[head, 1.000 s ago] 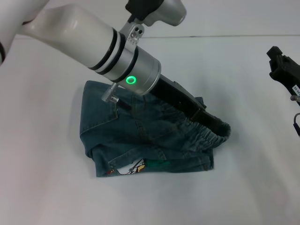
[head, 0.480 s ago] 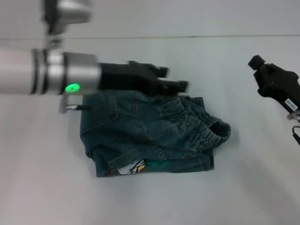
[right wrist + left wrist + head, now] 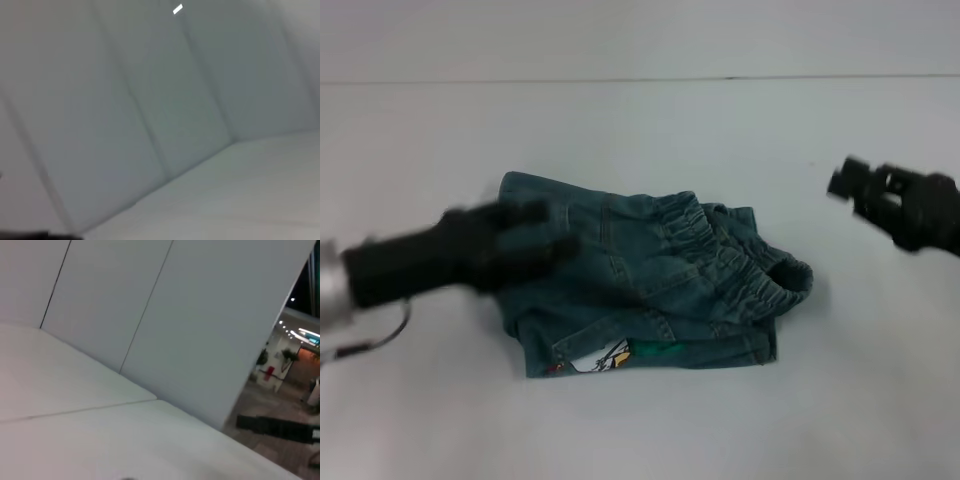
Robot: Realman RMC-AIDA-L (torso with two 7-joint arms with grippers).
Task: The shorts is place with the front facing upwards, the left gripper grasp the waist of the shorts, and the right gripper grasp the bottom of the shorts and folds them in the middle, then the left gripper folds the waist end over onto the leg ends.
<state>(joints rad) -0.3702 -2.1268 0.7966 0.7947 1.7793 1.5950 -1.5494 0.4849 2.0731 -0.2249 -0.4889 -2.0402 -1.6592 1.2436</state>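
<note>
The denim shorts (image 3: 650,275) lie folded in a bundle at the middle of the white table (image 3: 650,130), elastic waist (image 3: 760,275) bunched on top toward the right. A white and green print shows at the front edge. My left gripper (image 3: 535,240) hovers, blurred with motion, over the bundle's left end and holds no cloth. My right gripper (image 3: 845,182) hangs above the table to the right of the shorts, apart from them. Both wrist views show wall panels and table.
Bare white table surrounds the shorts on all sides. A seam line (image 3: 640,78) runs across the table's far part. The left wrist view shows a white wall panel (image 3: 165,320) and a room beyond its edge.
My left arm has let go of the waist and swung back toward the left, rising higher. The right gripper has drifted inward and slightly up. The shorts stay folded.
</note>
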